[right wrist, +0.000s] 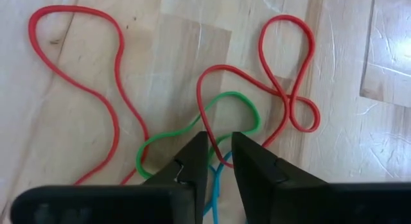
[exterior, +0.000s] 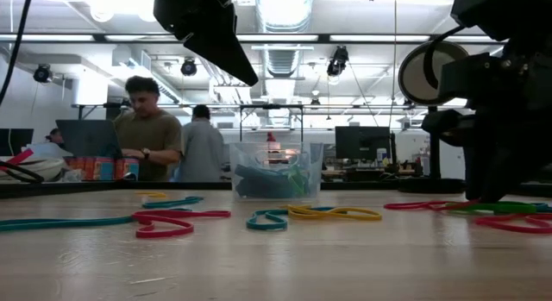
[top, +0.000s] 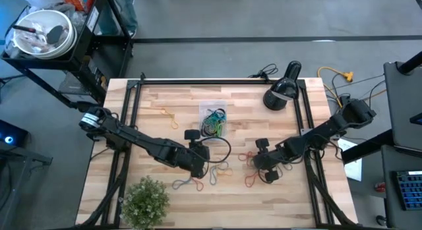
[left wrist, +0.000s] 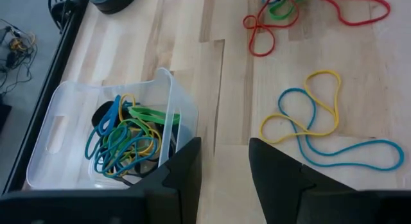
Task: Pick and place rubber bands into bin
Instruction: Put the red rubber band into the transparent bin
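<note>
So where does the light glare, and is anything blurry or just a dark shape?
Low view: ceiling lamps blow out white; both arms are dark silhouettes against them. Left wrist view: its fingers are soft and dim. Right wrist view: sheen on the table; rubber bands sharp.

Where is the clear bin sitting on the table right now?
In the high view the bin sits near the table's middle toward the far edge, already holding bands. The left tool hovers just in front of it, and the black lamp stands to its right.
</note>
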`<state>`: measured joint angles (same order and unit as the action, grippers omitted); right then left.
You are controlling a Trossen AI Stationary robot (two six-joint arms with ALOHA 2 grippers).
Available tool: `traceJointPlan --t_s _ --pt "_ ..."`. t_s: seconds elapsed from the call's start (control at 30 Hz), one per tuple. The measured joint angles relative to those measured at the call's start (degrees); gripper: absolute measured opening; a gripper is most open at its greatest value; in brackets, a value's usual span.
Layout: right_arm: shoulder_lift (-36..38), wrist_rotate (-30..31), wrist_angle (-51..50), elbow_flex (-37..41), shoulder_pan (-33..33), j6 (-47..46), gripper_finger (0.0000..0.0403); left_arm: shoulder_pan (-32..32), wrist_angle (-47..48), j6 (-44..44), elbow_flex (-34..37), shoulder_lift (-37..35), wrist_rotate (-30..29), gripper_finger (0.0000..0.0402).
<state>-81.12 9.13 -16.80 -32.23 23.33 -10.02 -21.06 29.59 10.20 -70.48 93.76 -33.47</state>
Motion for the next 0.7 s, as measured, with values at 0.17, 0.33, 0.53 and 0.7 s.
traceJointPlan --t_s 0.17,0.33,0.53,0.7 --pt "0.01 -0.15 -0.09 0.00 0.00 0.13 0.0030 0.02 -0.09 0.00 0.09 0.00 -0.03 0.0114" --pt "0.02 -0.55 -0.06 0.00 0.00 0.33 0.0009 0.02 -0.14 0.02 0.87 0.00 -0.18 0.0114" --pt "1.59 -0.57 -0.14 -0.55 0.00 0.43 0.0009 0.04 -0.59 0.04 2.49 -0.02 -1.55 0.0114" --pt "5.94 -0.59 -1.11 -3.08 0.00 1.80 0.0009 0.04 -0.62 0.04 2.64 -0.04 -1.55 0.0114"
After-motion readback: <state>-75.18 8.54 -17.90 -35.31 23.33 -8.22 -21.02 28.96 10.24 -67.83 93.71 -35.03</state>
